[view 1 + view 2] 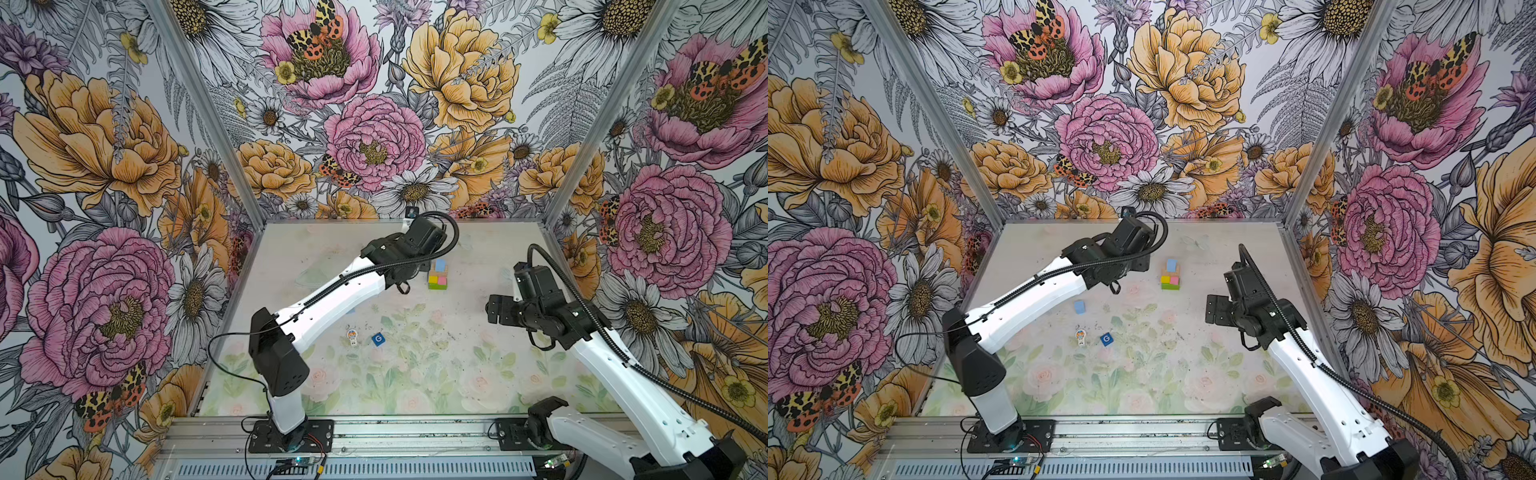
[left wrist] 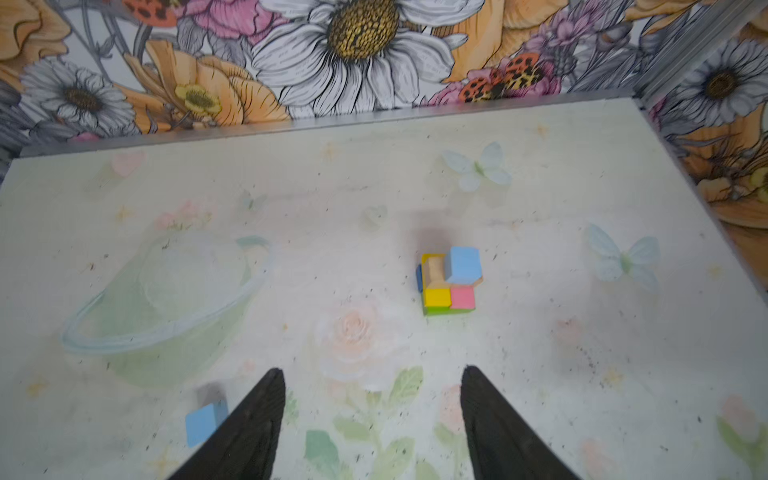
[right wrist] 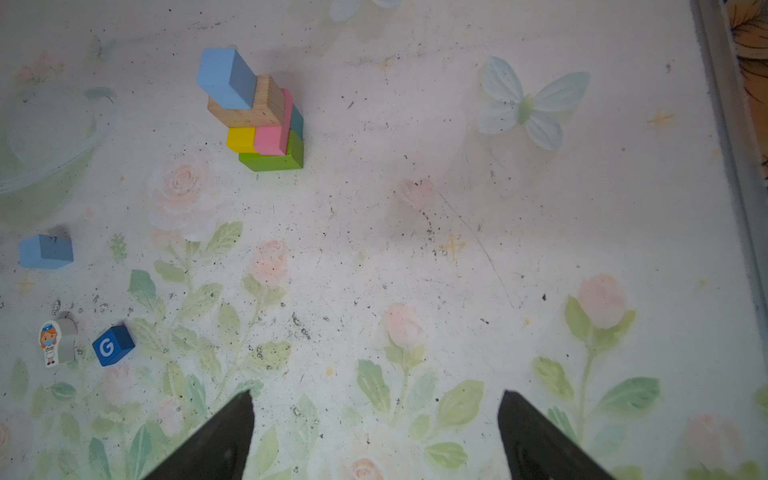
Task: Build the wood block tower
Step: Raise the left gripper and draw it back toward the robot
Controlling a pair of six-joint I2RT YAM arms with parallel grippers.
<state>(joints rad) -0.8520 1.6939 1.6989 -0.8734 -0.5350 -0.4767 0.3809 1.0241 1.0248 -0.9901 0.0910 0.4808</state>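
Note:
The wood block tower (image 1: 437, 277) (image 1: 1170, 277) stands at the mid-back of the table. It has a green brick at the bottom, then yellow and pink bricks, then a tan brick, with a light blue cube (image 2: 463, 264) (image 3: 224, 77) on top. A second light blue cube (image 1: 1079, 307) (image 3: 45, 251) lies loose to the left. The white toy figure (image 1: 352, 336) (image 3: 52, 345) lies nearer the front. My left gripper (image 2: 372, 370) is open and empty, hovering short of the tower. My right gripper (image 3: 375, 392) is open and empty, well to the tower's right.
A dark blue cube marked G (image 1: 378, 339) (image 3: 113, 345) sits beside the figure. The left arm (image 1: 332, 295) stretches over the table's left half and hides the loose cube in that top view. Metal wall posts (image 1: 557, 208) border the table.

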